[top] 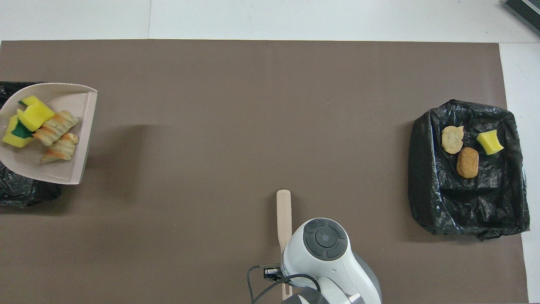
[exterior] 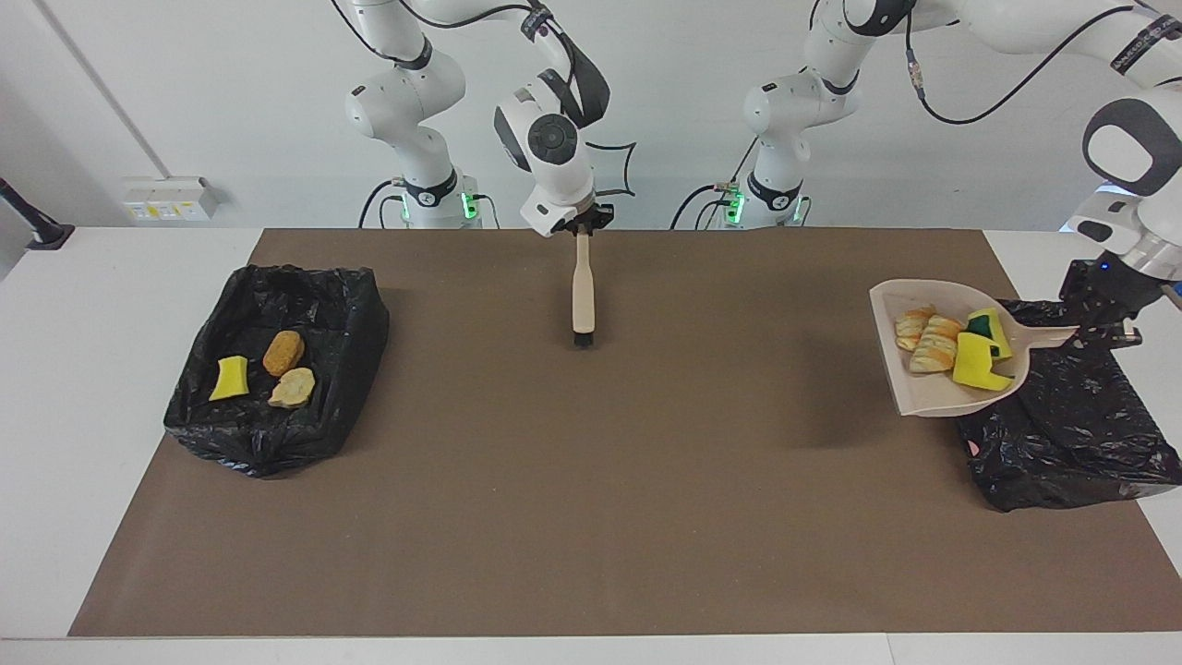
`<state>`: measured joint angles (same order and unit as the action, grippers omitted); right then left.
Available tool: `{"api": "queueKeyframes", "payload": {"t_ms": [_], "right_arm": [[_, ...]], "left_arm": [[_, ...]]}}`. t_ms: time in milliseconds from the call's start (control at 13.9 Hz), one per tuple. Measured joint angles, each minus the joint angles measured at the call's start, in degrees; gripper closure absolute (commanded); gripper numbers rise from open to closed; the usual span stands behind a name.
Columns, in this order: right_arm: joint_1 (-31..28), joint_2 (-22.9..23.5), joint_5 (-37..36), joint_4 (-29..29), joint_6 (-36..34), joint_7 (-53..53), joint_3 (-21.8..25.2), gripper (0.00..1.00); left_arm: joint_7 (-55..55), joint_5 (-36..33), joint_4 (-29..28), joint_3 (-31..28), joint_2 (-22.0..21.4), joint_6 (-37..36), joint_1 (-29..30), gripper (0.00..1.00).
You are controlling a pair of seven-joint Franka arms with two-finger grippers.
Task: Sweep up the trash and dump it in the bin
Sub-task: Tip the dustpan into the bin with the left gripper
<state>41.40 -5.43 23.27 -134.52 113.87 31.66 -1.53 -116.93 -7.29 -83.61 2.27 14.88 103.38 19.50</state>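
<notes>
My trash, yellow sponge bits and striped bread pieces (exterior: 951, 348), sits in the beige plastic dustpan (exterior: 923, 392) over the black bag bin (exterior: 1071, 434). My left gripper (exterior: 1103, 319) pinches its handle. Next I must tip it. My right gripper (exterior: 584, 224) pinches the wooden brush (exterior: 583, 296) and waits.

Four trash pieces (exterior: 951, 346), yellow sponges and striped bread, lie in the dustpan (exterior: 910, 392) I hold; three more (exterior: 268, 369) lie in my right-end bin (exterior: 351, 314).
</notes>
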Motion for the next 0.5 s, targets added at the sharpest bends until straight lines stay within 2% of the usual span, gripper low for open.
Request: {"api": "queueKeyframes", "payload": {"t_ms": [215,359,430,502], "right_arm": [[0.8,0.1,0.0,-0.5,1.5,0.0,0.0,1.0],[1.1,0.5,0.0,-0.9,3.1,0.0,0.0,0.99],[1.1,0.9,0.0,-1.0,3.7,0.0,0.0,0.84],[1.1,1.4,0.0,-1.0,4.1,0.0,0.0,0.58]], "left_arm": [[-7.1,-2.1,0.8,-0.1,0.1,3.9,5.7,1.0],[-8.2,-6.2,1.0,-0.3,0.2,10.5,7.4,1.0],[-8.1,-8.9,1.0,-0.8,0.3,13.6,7.4,1.0],[-8.0,-11.4,0.8,-1.2,0.5,15.7,7.4,1.0]]}}
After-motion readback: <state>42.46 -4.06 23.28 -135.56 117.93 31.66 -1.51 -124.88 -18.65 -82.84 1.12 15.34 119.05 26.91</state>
